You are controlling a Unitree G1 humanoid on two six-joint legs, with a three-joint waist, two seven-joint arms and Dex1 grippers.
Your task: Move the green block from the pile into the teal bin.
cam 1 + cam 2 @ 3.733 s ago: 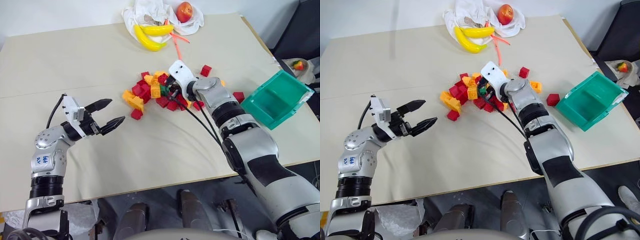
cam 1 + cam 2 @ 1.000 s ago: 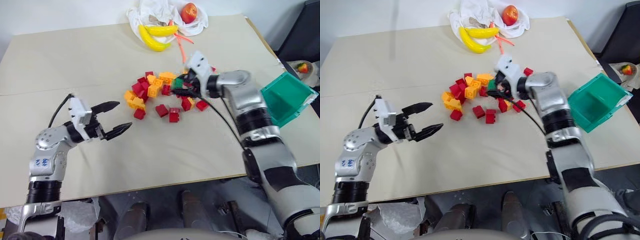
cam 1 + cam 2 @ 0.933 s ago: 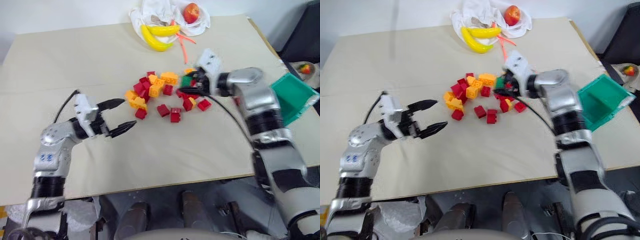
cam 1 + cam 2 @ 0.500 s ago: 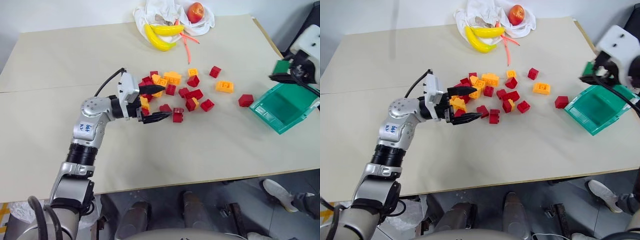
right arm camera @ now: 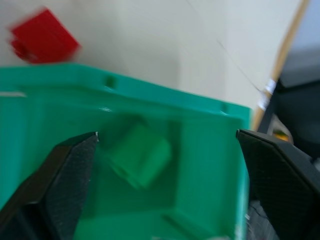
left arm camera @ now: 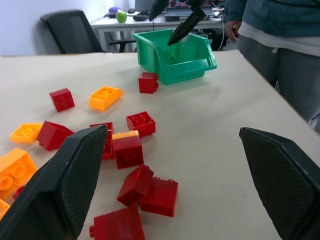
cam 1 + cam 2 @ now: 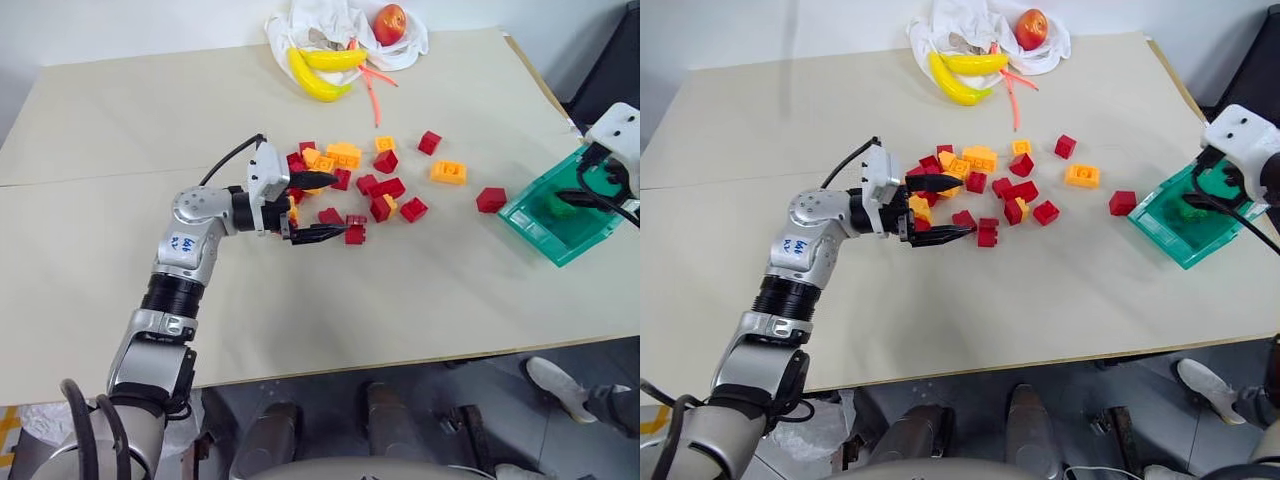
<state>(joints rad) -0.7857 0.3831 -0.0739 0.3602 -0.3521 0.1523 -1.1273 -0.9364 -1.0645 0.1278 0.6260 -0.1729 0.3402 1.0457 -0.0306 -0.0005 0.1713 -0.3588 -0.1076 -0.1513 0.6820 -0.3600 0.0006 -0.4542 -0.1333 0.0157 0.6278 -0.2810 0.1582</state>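
Bare table (image 7: 420, 270) lies open between the pile (image 7: 345, 185) and teal bin (image 7: 520, 215).

A beige table (image 7: 420, 290) carries the pile (image 7: 350, 185), the teal bin (image 7: 525, 215), bananas (image 7: 318, 72) and cloth (image 7: 300, 20).

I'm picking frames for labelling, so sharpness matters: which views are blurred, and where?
Right wrist view: the green block inside the teal bin and the red brick beyond it are smeared. Left wrist view: the bricks are crisp, the left gripper's own fingers soft. Head views: evenly lit and sharp across the pile.
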